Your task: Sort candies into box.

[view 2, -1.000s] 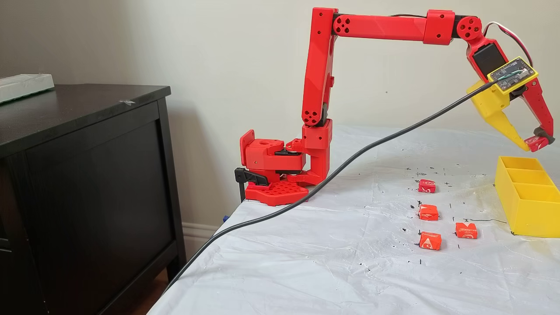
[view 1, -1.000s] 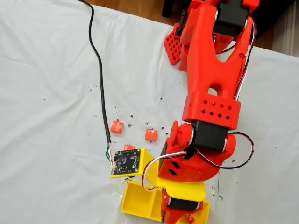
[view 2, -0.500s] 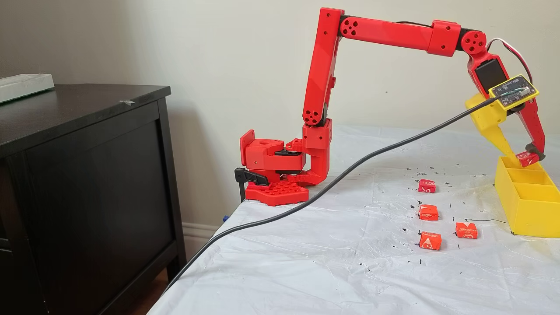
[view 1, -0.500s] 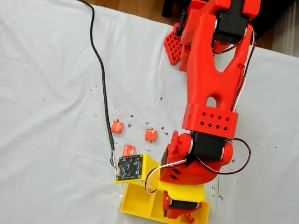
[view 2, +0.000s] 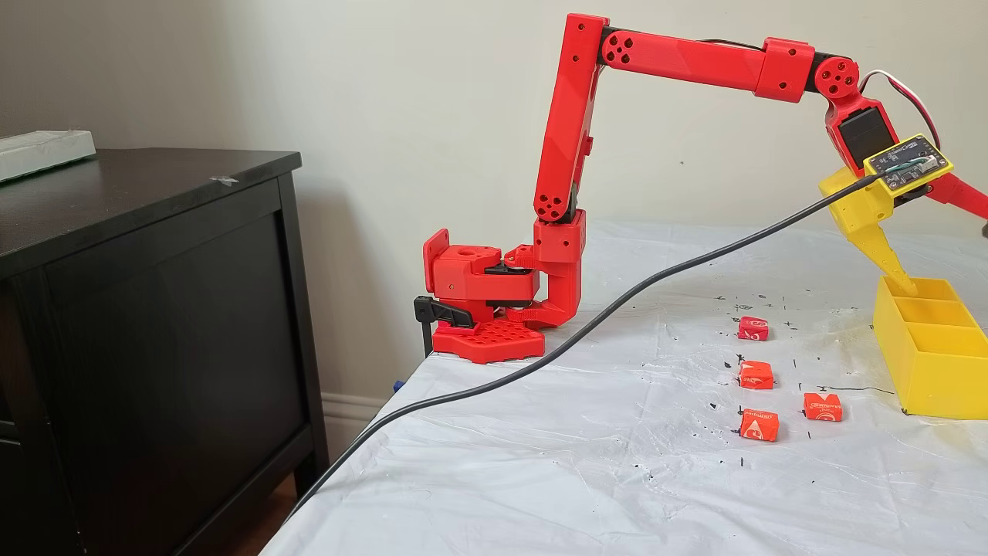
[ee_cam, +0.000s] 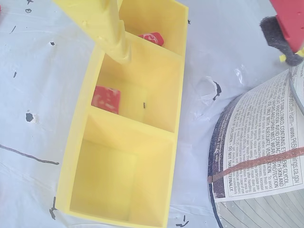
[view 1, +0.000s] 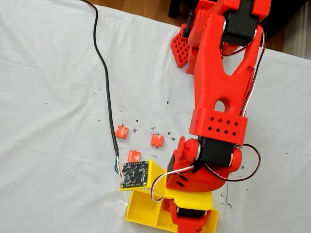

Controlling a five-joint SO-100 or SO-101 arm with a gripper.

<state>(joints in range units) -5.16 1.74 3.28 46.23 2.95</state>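
Candies first: two lie inside the box, one deep red candy in the middle compartment against its wall, another candy with a white mark in the compartment at the top of the wrist view. The third compartment, nearest the bottom of that view, holds nothing. Four more candies sit loose on the white table cover in a fixed view: one farthest back, one in front of it, one nearest the camera, and one just beside that, toward the box. White marks show on some wrappers, too small to read.

The gripper hangs over the box with its jaws spread wide and nothing between them; its yellow finger reaches down to the divider between two compartments, while the red finger with a dark pad is swung well out past the box's side.

Beside the box in the wrist view lies a round label with dense small print crossed by a brownish stripe; I can make out "DO NOT" and a web address ending ".ca". A black cable runs to the circuit board on the wrist.
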